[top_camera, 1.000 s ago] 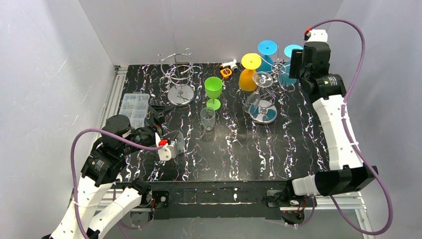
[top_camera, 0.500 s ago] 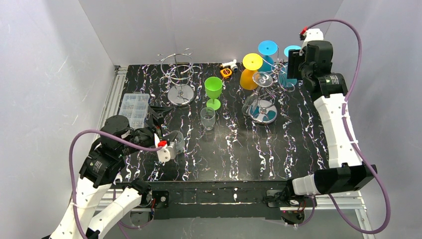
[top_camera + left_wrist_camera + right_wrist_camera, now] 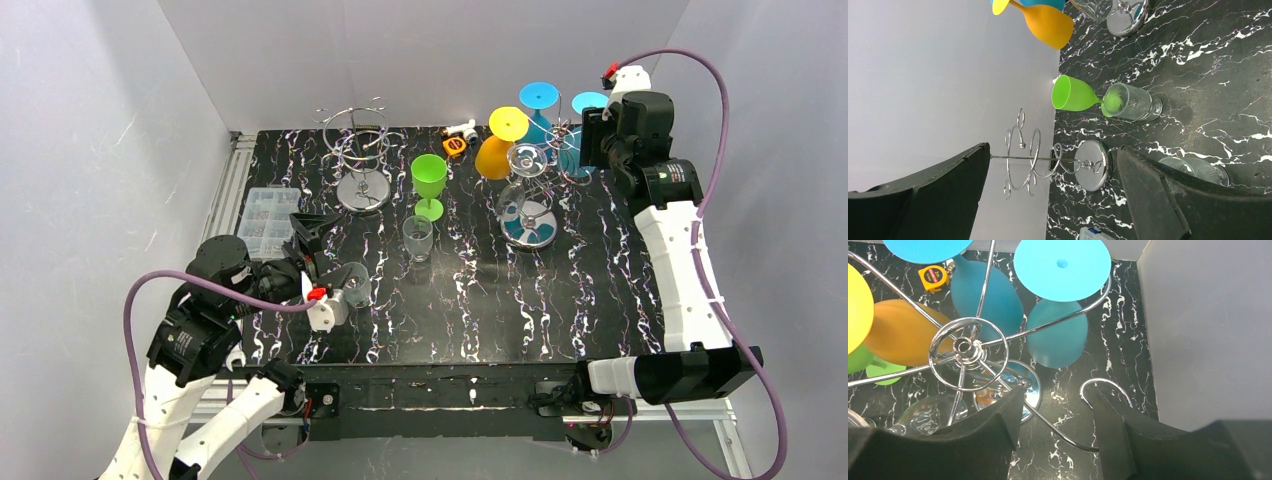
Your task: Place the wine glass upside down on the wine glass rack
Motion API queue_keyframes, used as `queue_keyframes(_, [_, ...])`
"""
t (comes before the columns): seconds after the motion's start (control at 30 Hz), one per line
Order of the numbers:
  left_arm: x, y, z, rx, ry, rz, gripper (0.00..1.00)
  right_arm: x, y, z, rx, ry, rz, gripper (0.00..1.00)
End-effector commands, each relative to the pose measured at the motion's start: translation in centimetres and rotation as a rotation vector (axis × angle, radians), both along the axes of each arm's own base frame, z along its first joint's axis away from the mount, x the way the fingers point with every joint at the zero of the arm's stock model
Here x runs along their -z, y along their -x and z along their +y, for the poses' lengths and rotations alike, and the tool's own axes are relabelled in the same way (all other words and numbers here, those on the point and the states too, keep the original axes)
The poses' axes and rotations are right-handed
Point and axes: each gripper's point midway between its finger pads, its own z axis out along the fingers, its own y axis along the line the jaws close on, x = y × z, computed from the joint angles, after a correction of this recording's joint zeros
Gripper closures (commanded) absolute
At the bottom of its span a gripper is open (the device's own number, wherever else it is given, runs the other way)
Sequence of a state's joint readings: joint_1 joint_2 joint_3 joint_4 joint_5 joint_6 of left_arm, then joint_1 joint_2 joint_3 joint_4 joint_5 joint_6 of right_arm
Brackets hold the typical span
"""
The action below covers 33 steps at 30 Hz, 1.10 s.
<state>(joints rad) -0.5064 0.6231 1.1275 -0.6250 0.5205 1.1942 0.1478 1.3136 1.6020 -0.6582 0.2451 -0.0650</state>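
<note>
Down at the front-left of the black marbled counter (image 3: 500, 300), the clear wine glass (image 3: 352, 283) stands upright, just beside the left gripper (image 3: 1052, 150). Its fingers (image 3: 1168, 200) are spread wide, holding nothing, and one hides most of that glass in the wrist view. Far right, on the chrome wire glass rack (image 3: 528, 228), an orange plastic glass (image 3: 495, 157) and a cyan plastic glass (image 3: 1058, 337) hang upside down. The right gripper (image 3: 1057, 399) hovers above, fingers parted, gripping nothing, with a rack wire showing in the gap.
</note>
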Motion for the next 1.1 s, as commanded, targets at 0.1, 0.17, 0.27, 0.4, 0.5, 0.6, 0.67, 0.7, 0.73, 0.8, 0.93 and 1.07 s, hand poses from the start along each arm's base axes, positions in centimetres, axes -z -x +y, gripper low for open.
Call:
queue_keyframes(0.1, [-0.9, 0.8, 0.1, 0.015, 0.012, -0.008, 0.02, -1.9, 0.0, 0.7, -0.052, -0.003, -0.032, 0.17])
queue_keyframes(0.17, [-0.8, 0.7, 0.1, 0.011, 0.01, -0.006, 0.02, -2.3, -0.1, 0.9, -0.07, 0.004, -0.033, 0.15])
queue_keyframes(0.27, [-0.5, 0.7, 0.3, 0.007, 0.0, -0.005, 0.02, -1.6, -0.5, 0.9, -0.079, 0.019, -0.012, 0.14])
queue_keyframes(0.4, [-0.3, 0.7, 0.5, 0.001, -0.013, -0.01, 0.02, -0.9, -0.8, 0.4, -0.059, 0.045, 0.007, 0.17])
queue_keyframes(0.5, [-0.4, 0.8, 0.6, -0.003, -0.016, -0.011, 0.02, -1.3, -1.1, -0.7, -0.009, 0.084, -0.005, 0.2])
queue_keyframes(0.6, [-0.4, 0.8, 0.7, -0.004, -0.02, -0.012, 0.02, -1.8, -1.4, -1.1, 0.015, 0.096, -0.009, 0.24])
queue_keyframes(0.67, [-0.6, 0.9, 0.7, -0.004, -0.018, -0.015, 0.02, -2.0, -1.6, -0.4, -0.012, 0.073, -0.012, 0.26])
queue_keyframes(0.7, [-0.6, 0.9, 0.7, -0.003, -0.019, -0.013, 0.02, -2.0, -1.7, -0.2, -0.025, 0.065, -0.01, 0.27])
queue_keyframes(0.73, [-0.6, 0.9, 0.7, -0.005, -0.02, -0.013, 0.02, -1.9, -1.7, 0.0, -0.034, 0.057, -0.008, 0.29])
queue_keyframes(0.8, [-0.6, 0.9, 0.7, -0.005, -0.02, -0.013, 0.02, -1.6, -1.7, 0.4, -0.056, 0.052, -0.001, 0.34])
queue_keyframes(0.93, [-0.5, 1.0, 0.8, -0.005, -0.021, -0.012, 0.02, -1.6, -1.4, 0.2, -0.046, 0.054, -0.008, 0.41])
queue_keyframes(1.07, [-0.4, 1.0, 0.8, -0.002, -0.023, -0.011, 0.02, -3.1, -1.1, 1.2, -0.091, 0.011, -0.044, 0.39])
